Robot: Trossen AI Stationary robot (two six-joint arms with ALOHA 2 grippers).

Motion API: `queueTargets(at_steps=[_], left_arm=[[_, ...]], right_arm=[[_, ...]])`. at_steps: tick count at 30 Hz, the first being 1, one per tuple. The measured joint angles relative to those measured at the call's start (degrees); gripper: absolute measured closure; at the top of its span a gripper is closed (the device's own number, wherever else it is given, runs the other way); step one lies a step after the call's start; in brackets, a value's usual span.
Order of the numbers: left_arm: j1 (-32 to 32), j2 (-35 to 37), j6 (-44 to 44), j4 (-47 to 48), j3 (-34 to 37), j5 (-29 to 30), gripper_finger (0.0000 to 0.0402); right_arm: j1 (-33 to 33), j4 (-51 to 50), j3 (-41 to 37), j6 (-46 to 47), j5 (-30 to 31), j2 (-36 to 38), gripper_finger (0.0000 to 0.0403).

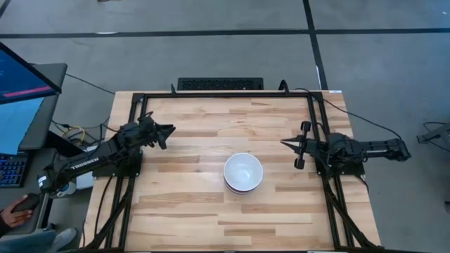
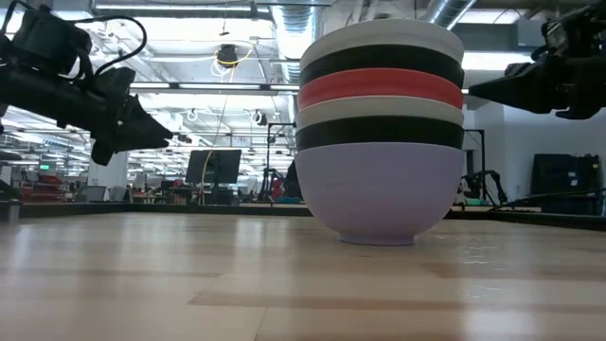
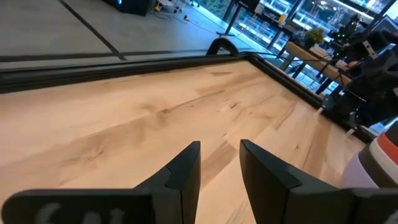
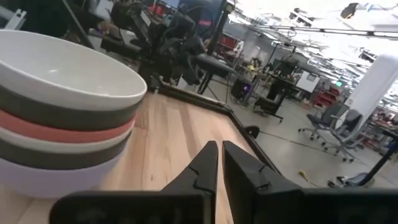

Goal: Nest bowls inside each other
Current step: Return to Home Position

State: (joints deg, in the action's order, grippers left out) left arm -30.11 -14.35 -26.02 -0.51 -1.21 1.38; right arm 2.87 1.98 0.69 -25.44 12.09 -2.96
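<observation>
Six bowls (image 1: 243, 172) stand nested in one stack near the middle of the table. In the low view the stack (image 2: 381, 133) reads, from the bottom: pale blue, black, white, red, black, white, with the pale blue bowl's base on the wood. The stack also shows in the right wrist view (image 4: 62, 112) and at the edge of the left wrist view (image 3: 379, 162). My left gripper (image 1: 167, 131) (image 3: 221, 152) hovers left of the stack, its fingers a narrow gap apart and empty. My right gripper (image 1: 285, 144) (image 4: 220, 152) hovers right of the stack, slightly open and empty.
A black frame rail (image 1: 225, 95) runs along the table's far edge and down both sides. A dark keyboard-like bar (image 1: 220, 83) lies beyond the far edge. A monitor (image 1: 21, 91) and a person's hand (image 1: 17, 209) are off the table's left side.
</observation>
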Motion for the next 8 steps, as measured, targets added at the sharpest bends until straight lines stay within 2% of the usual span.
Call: queueTargets(at_steps=[8], left_arm=[[0.00, 0.01, -0.04, 0.17, -0.07, 0.02, 0.0299]], right_arm=[[0.00, -0.05, 0.00, 0.01, -0.03, -0.03, 0.0356]])
